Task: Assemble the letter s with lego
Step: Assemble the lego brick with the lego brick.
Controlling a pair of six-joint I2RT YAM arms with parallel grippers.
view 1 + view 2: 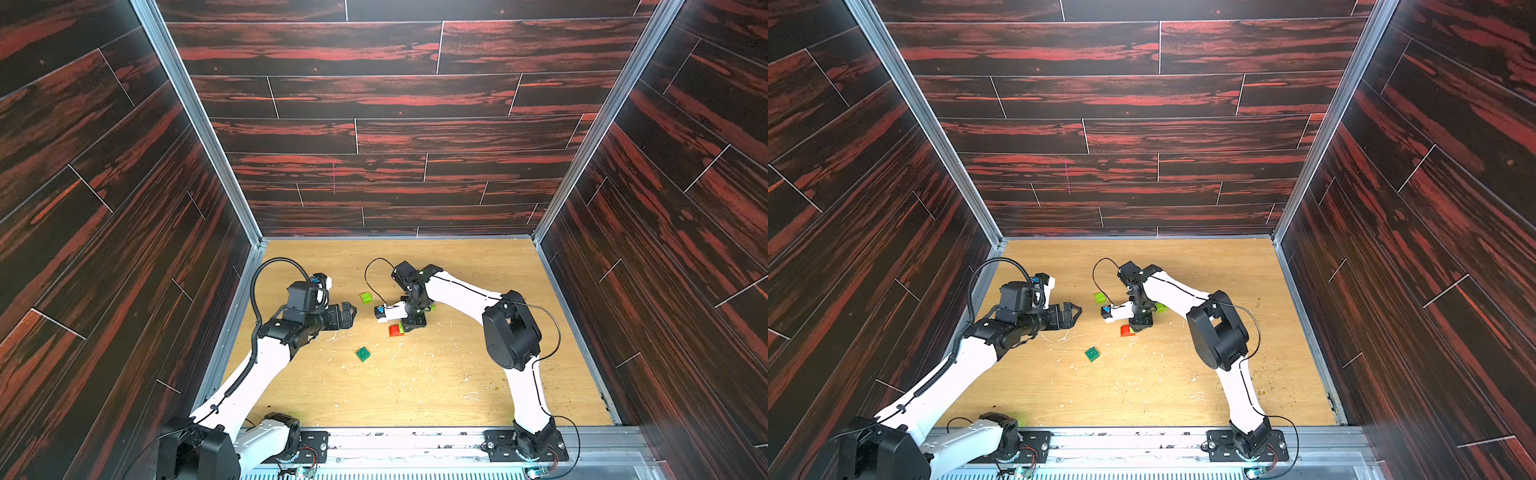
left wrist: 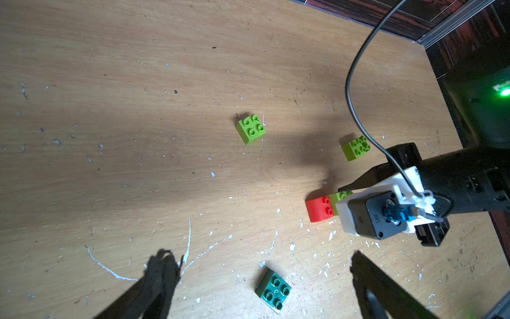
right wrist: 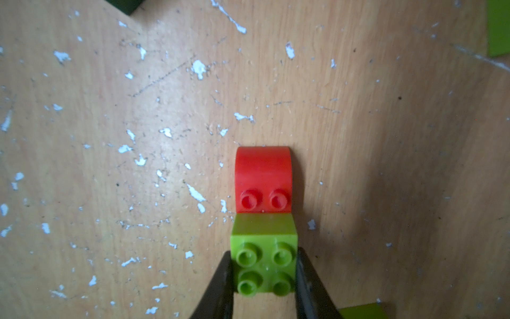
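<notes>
Held brick: a lime green, square, four-stud plastic brick (image 3: pixel 265 265), the piece being placed now.
Its place: hard against the studded edge of the red curved-top plastic brick (image 3: pixel 263 176). Its top stands higher than the red studs. I cannot tell whether it is locked onto anything or only butted up.
Right fingers (image 3: pixel 220 284): closed on two opposite side walls of the held brick, coming straight down at the table.
Step, as I judge it: joining the first lime brick to the red end of the letter s, which is otherwise unbuilt.
Doing it well: keep the held brick's edges square with the red brick's. Line up the studs before pressing, push straight down, and let go only once it sits level. A slanted push would likely skid the loose red brick across the table.
Loose bricks: a second lime green studded brick (image 2: pixel 251 129) lies well apart from the red brick. A third lime green brick (image 2: pixel 355 147) lies near it, just past the right arm. A dark green studded brick (image 2: pixel 273 291) lies near it on the left arm's side.
Left fingers (image 2: pixel 386 292): spread wide and holding nothing, well apart from the red brick. They could steady the red brick if needed.
Table: pale scratched wooden table (image 1: pixel 457 374), flecked white, so the bricks probably slide easily.
</notes>
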